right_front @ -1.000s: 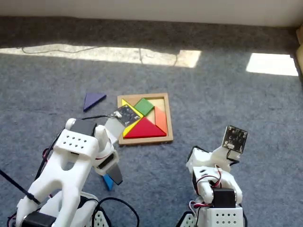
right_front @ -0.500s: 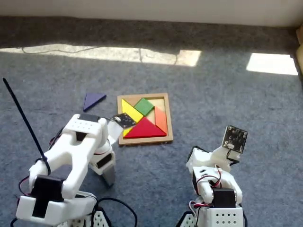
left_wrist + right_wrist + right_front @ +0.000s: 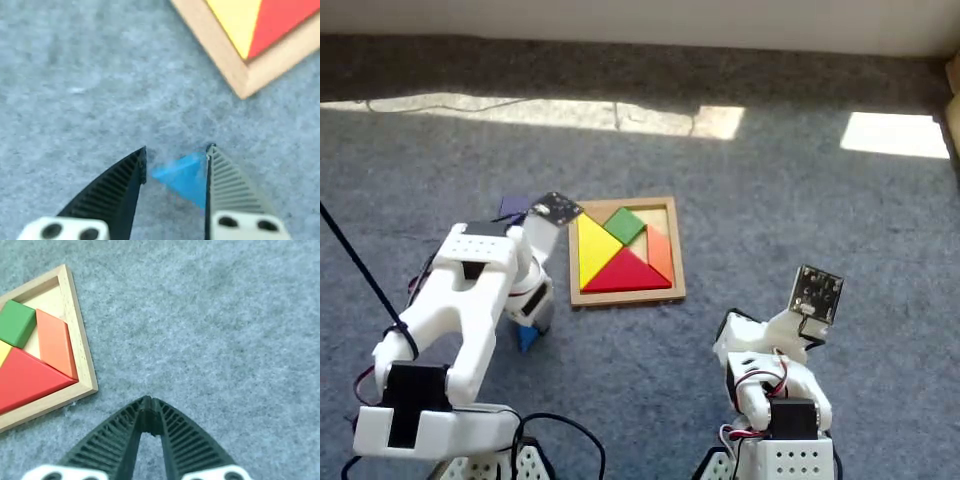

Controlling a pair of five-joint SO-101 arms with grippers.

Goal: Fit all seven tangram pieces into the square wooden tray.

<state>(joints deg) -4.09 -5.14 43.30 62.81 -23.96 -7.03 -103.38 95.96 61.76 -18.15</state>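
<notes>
- Wooden tray (image 3: 626,296) is seen flat on the grey carpet (image 3: 770,190), ahead of and between the two arms.
- Four pieces are seated in the tray: yellow triangle (image 3: 590,250) on the left-arm side, green square (image 3: 625,224) at the far edge, orange parallelogram (image 3: 660,250) on the right-arm side, red triangle (image 3: 625,272) along the near edge.
- A bare patch of tray floor is left at the far corner beside the green square.
- Blue triangle (image 3: 182,175) is found on the carpet, outside the tray, near its near-left corner.
- Left gripper (image 3: 176,150) is held spread, tips low over the carpet, with the blue triangle between the jaws. The piece is right up against one finger and apart from the other; contact cannot be confirmed.
- Purple triangle (image 3: 510,207) is located on the carpet, left of the tray's far corner, partly covered by the left arm (image 3: 460,300).
- Right gripper (image 3: 146,401) is pressed together with nothing in it, parked over bare carpet, near the tray's near-right corner but apart from it.
</notes>
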